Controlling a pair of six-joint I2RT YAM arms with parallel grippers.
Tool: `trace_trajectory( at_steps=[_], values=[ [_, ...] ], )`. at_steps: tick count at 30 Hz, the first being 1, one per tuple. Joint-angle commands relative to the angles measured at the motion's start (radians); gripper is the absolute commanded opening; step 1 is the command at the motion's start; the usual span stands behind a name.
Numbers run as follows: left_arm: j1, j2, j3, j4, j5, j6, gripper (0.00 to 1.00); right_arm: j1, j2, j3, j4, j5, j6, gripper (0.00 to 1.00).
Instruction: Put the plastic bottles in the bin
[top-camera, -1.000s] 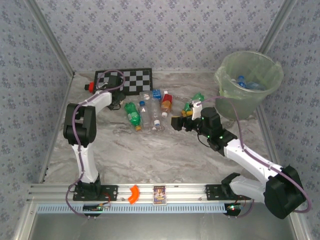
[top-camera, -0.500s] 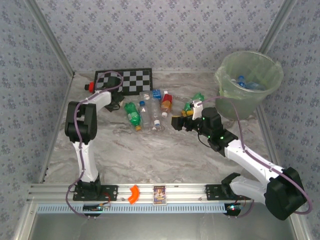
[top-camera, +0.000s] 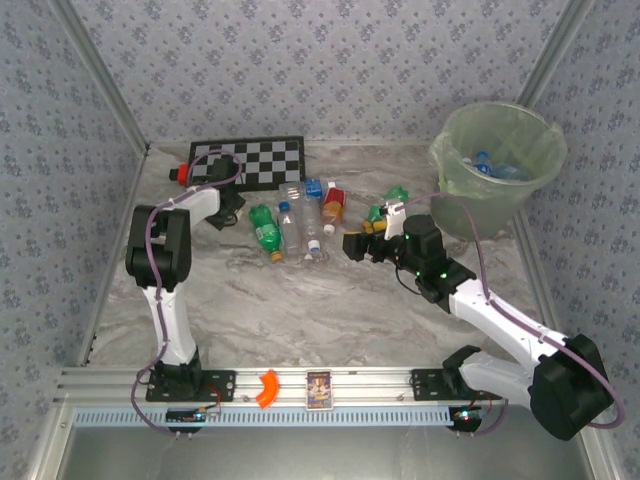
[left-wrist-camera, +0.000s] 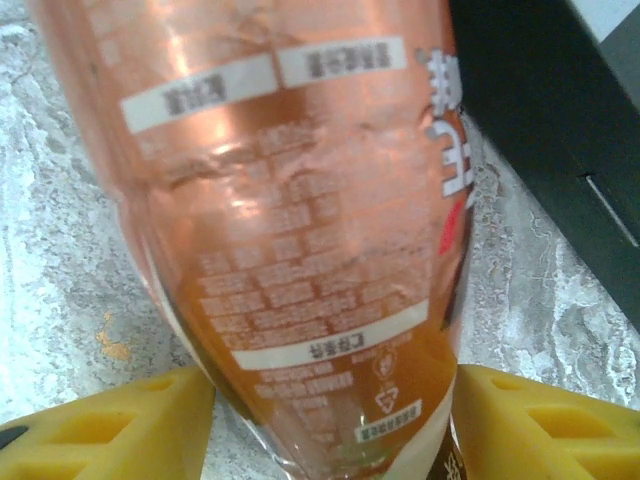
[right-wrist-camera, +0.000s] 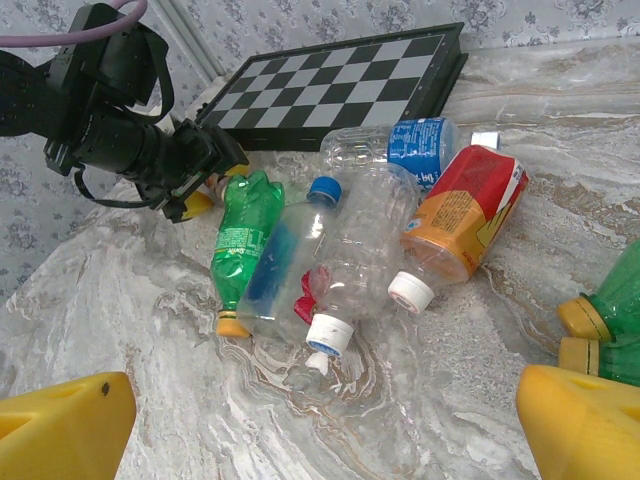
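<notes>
An orange-brown bottle (left-wrist-camera: 300, 200) stands between the yellow fingers of my left gripper (left-wrist-camera: 330, 420), which is part open around its lower part beside the checkerboard (top-camera: 255, 160). From above, the left gripper (top-camera: 230, 207) sits at the table's back left. Several bottles lie in a cluster mid-table: a green one (right-wrist-camera: 240, 245), a clear blue-labelled one (right-wrist-camera: 285, 265), a clear white-capped one (right-wrist-camera: 355, 250) and an orange-red one (right-wrist-camera: 460, 215). My right gripper (right-wrist-camera: 325, 430) hangs open just short of them, holding nothing. The bin (top-camera: 500, 205) stands at the back right with bottles inside.
More green bottles (right-wrist-camera: 610, 320) lie by my right gripper's right finger. A small red block (top-camera: 180, 172) sits at the checkerboard's left corner. An orange curved piece (top-camera: 267, 388) and a card (top-camera: 318, 390) rest on the front rail. Patterned walls close in the table.
The left arm has shifted slightly beside the checkerboard with the bottle between its part-open fingers. The right arm has barely moved and stays open.
</notes>
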Motion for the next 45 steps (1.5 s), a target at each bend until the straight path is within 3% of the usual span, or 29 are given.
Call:
trace_trajectory(
  at_steps=[1, 6, 8, 11, 14, 18, 21, 25, 38, 45],
  values=[
    [-0.019, -0.027, -0.015, -0.049, 0.024, -0.019, 0.63, 0.006, 0.003, 0.0, 0.002, -0.005, 0.008, 1.0],
    [-0.018, -0.021, -0.015, -0.046, 0.036, -0.017, 0.55, 0.005, -0.011, -0.002, 0.0, -0.001, 0.006, 1.0],
    [-0.019, -0.015, -0.015, -0.041, 0.051, -0.03, 0.58, 0.006, -0.011, -0.003, 0.0, -0.002, 0.008, 1.0],
    [-0.023, -0.005, -0.011, -0.038, 0.068, -0.045, 0.71, 0.006, -0.013, -0.002, -0.001, -0.004, 0.007, 1.0],
    [-0.032, -0.007, -0.007, -0.041, 0.061, -0.051, 0.71, 0.006, -0.018, -0.003, -0.001, -0.004, 0.009, 1.0],
    [-0.037, -0.011, -0.004, -0.047, 0.057, -0.055, 0.6, 0.006, -0.025, -0.004, -0.004, 0.004, 0.007, 1.0],
    [-0.036, -0.023, -0.014, -0.044, 0.056, -0.058, 0.45, 0.007, -0.028, -0.004, -0.004, 0.003, 0.008, 0.99],
    [-0.036, -0.05, -0.028, -0.046, 0.038, -0.047, 0.38, 0.006, -0.03, -0.005, -0.006, 0.003, 0.009, 1.0],
    [-0.029, -0.264, -0.164, -0.041, 0.01, 0.068, 0.38, 0.006, -0.031, -0.005, -0.003, 0.001, 0.011, 1.0],
    [-0.058, -0.461, -0.288, -0.017, 0.046, 0.211, 0.38, 0.007, -0.032, -0.007, -0.001, 0.038, 0.029, 1.0]
  ],
)
